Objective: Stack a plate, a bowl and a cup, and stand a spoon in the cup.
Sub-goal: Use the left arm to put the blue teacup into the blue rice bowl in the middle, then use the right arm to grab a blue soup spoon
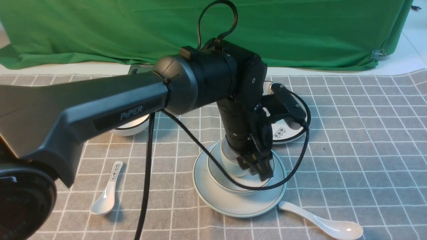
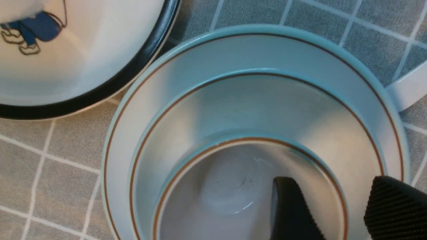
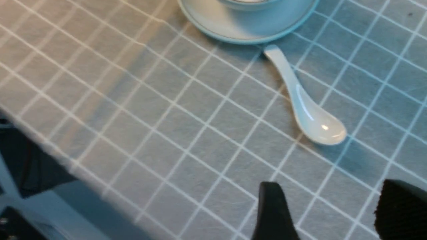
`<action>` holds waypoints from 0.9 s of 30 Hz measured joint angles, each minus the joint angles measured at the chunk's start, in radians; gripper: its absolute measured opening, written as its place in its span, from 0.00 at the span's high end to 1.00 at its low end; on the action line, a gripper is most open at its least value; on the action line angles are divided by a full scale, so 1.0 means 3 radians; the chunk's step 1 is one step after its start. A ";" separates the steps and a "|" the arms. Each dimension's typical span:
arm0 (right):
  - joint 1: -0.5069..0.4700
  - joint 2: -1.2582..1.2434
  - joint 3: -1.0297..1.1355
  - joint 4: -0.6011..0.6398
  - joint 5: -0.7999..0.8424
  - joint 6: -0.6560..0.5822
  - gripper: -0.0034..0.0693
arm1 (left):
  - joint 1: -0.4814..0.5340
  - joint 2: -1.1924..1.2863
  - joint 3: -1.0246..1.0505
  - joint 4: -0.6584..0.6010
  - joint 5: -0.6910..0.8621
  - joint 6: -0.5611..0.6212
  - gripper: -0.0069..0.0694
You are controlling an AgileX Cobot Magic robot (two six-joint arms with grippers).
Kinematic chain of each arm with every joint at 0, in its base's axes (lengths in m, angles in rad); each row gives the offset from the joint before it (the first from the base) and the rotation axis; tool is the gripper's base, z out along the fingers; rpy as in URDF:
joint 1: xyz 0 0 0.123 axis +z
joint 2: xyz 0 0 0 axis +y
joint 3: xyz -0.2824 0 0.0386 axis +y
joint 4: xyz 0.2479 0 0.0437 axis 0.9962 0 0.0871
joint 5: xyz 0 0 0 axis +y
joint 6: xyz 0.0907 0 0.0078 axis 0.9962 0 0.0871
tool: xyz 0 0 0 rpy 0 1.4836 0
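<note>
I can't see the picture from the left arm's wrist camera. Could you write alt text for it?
Seen from above, a pale cup sits nested in a bowl on a plate, with the left arm's dark fingers parted astride the cup's rim. A black-rimmed cartoon plate lies alongside on grey checked cloth.

The only word that can be read is "PiPER", printed in pale letters on the dark casing of the left arm (image 1: pixel 100 110), at the left middle of the front view. A white spoon (image 1: pixel 106 193) at the lower left carries a small row of black characters on its handle. The black-rimmed plate (image 1: pixel 283 135) just right of the centre bears a similar row, but both are too small to make out.
</note>
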 joint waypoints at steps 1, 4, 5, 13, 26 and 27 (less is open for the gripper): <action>0.0000 0.0110 0.0000 -0.0045 -0.0004 -0.0073 0.36 | 0.0000 0.0000 -0.0040 -0.0031 0.0056 0.0000 0.46; 0.0000 0.0394 0.0000 -0.0096 -0.0028 -0.0336 0.39 | 0.0000 -0.0027 -0.0216 -0.0097 0.0223 -0.0054 0.42; 0.0000 0.0513 0.0000 -0.0100 -0.0043 -0.0444 0.39 | 0.0000 -0.0059 -0.0258 -0.0120 0.0284 -0.0108 0.42; -0.0051 0.1721 0.0000 -0.0166 -0.0537 -0.1169 0.40 | 0.0000 -0.1034 -0.0263 -0.0243 0.0596 -0.0632 0.63; -0.0932 0.3312 -0.0640 0.0742 -0.0920 -0.2303 0.39 | 0.0000 -0.3563 0.1990 -0.0277 -0.0268 -0.0796 0.90; -0.0962 0.3366 -0.0673 0.0768 -0.0953 -0.2340 0.39 | 0.0000 -0.3726 0.2137 -0.0277 -0.0391 -0.0816 0.90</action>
